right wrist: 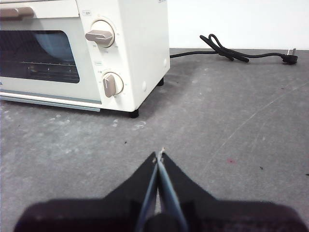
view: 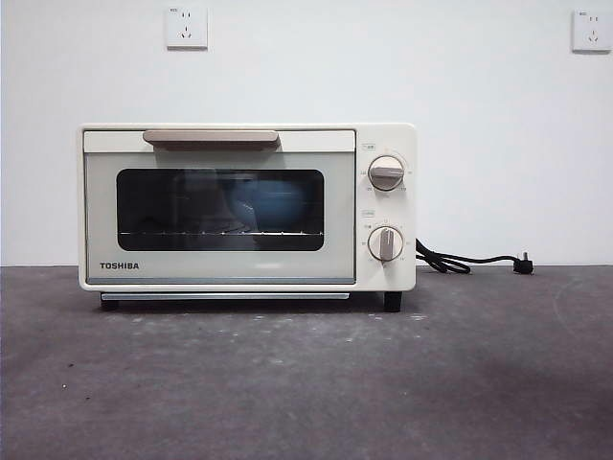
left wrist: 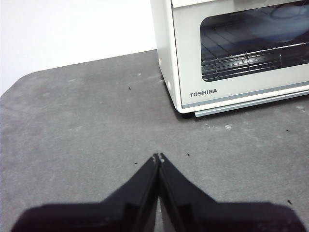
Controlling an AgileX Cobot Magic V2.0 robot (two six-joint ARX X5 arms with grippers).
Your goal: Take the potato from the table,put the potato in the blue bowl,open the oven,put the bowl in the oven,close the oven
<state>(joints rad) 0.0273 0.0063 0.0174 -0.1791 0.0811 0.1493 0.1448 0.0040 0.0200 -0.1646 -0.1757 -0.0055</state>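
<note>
Two wall sockets [view: 186, 27] sit high on a plain white wall behind the table [view: 306, 383], one toward each upper corner of the front view. The table surface is flat, dark grey and matte, mottled with pale scuffs and a scatter of small light flecks just ahead of the oven.

The oven [view: 247, 206] stands toward the table's back edge, a cream-white box with rounded corners, black feet and TOSHIBA lettering at the lower corner of its door. The door is shut. A beige bar handle [view: 212, 139] runs across the top of the door, and two grey knobs [view: 386, 173] are stacked on the panel beside the glass. Behind the dark glass window, a wire rack shows, and the blue bowl [view: 268, 203] rests inside the oven as a dim rounded blue shape. The potato cannot be made out through the glass.

A black cord [view: 460, 260] lies in loose loops on the table by the back edge, beside the oven's knob side, its plug [view: 523, 264] lying flat and unconnected.

The left gripper [left wrist: 158, 157] hangs above bare table off the oven's lettered corner, jaws pressed together, grasping nothing. The right gripper [right wrist: 159, 154] hangs above bare table off the knob-side corner, jaws likewise clenched and empty. Nothing stands between either gripper and the oven.
</note>
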